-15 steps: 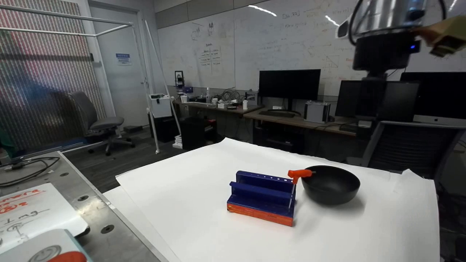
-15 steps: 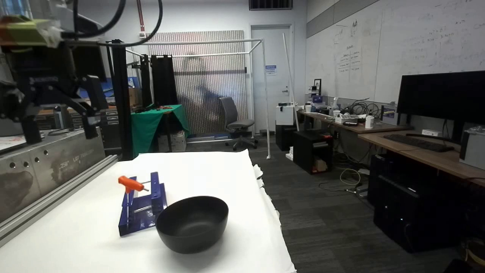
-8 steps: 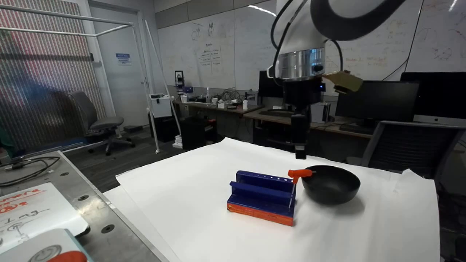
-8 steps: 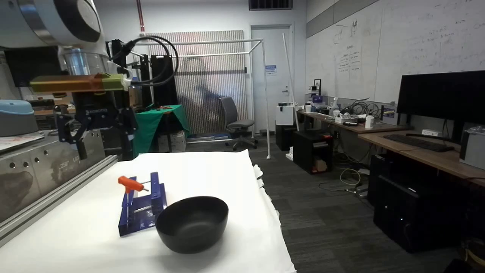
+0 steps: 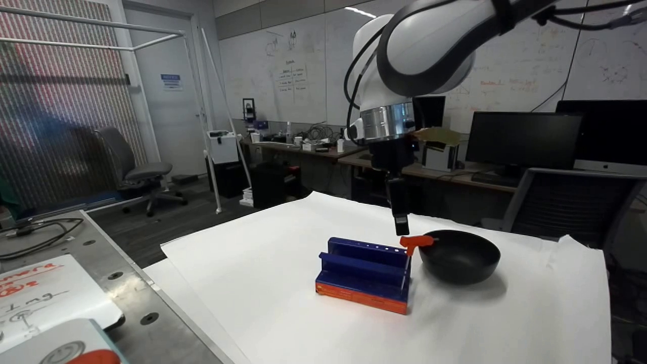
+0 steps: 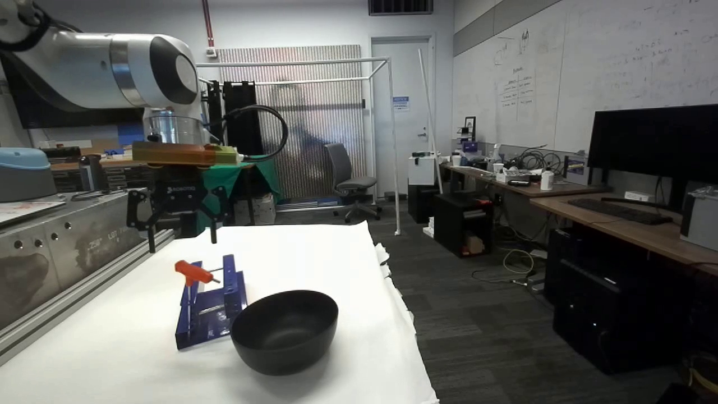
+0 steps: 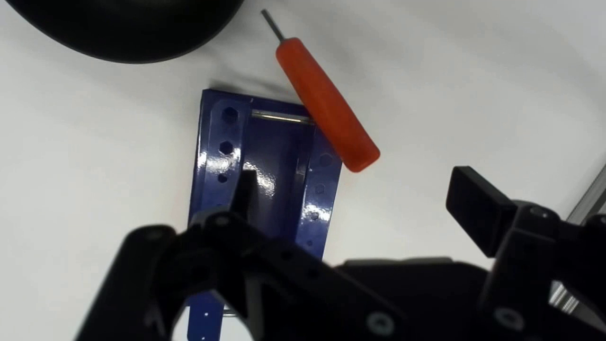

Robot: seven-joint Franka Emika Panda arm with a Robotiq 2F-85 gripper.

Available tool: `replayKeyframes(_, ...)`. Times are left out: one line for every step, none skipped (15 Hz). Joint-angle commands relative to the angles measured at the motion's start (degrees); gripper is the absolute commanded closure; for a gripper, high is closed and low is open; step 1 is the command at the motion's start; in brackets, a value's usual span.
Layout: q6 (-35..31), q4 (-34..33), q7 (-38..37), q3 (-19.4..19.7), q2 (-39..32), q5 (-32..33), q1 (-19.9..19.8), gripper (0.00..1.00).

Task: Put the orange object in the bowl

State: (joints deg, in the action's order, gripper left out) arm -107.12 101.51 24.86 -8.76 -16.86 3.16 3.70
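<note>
Hex key [image 7: 326, 104] in rack [image 5: 363, 277] (bowl [image 5: 459, 273] just beside)

Bowl [image 7: 135, 28] cropped at wrist view's top, blue block [image 7: 279, 147] partly behind gripper [image 7: 360, 196]

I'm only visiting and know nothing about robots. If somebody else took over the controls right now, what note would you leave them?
The tool is open, holds nothing and hangs above the blue holder.
The orange-handled key stands in that holder, at the end nearer the black bowl.
The bowl sits beside the holder on the white sheet.
Done: the tool is up near the key; no grip yet.
To do: close on the orange handle, lift its shaft clear, lower it into the bowl, let go.
</note>
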Motion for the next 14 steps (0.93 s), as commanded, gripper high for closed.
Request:
replayKeyframes(3.24,-2.53,8.36,-0.22,-1.89,-3.06,-1.71,0.00)
replayKeyframes(3.68,-2.43,9.58,-0.22,-2.25,-3.47,-1.95,0.00)
replayKeyframes(4.00,-2.42,10.83,-0.23,-2.72,-3.79,-2.18,0.00)
replayKeyframes(4.03,-2.15,11.41,-0.20,-3.38,-3.69,-2.07,0.00)
replayKeyframes(3.99,-2.09,11.88,-0.16,-3.91,-3.54,-2.03,0.00)
replayKeyframes(3.79,-1.96,12.52,-0.17,-4.46,-3.54,-2.08,0.00)
replayKeyframes(3.56,-1.64,12.79,-0.09,-4.93,-3.59,-2.20,0.00)
replayKeyframes(3.56,-1.79,12.75,-0.07,-5.55,-3.63,-2.20,0.00)
replayKeyframes(3.39,-1.88,12.67,-0.03,-6.02,-3.59,-2.23,0.25)
replayKeyframes(3.23,-1.89,12.50,-0.03,-6.30,-3.65,-2.28,0.25)
replayKeyframes(3.29,-1.98,12.39,-0.05,-6.41,-3.75,-2.38,0.32)
replayKeyframes(3.35,-2.02,12.40,-0.06,-6.47,-3.71,-2.44,0.42)
replayKeyframes(3.53,-2.07,12.26,-0.02,-6.30,-3.58,-2.46,0.49)
replayKeyframes(3.68,-2.01,12.14,0.01,-6.05,-3.41,-2.46,0.58)
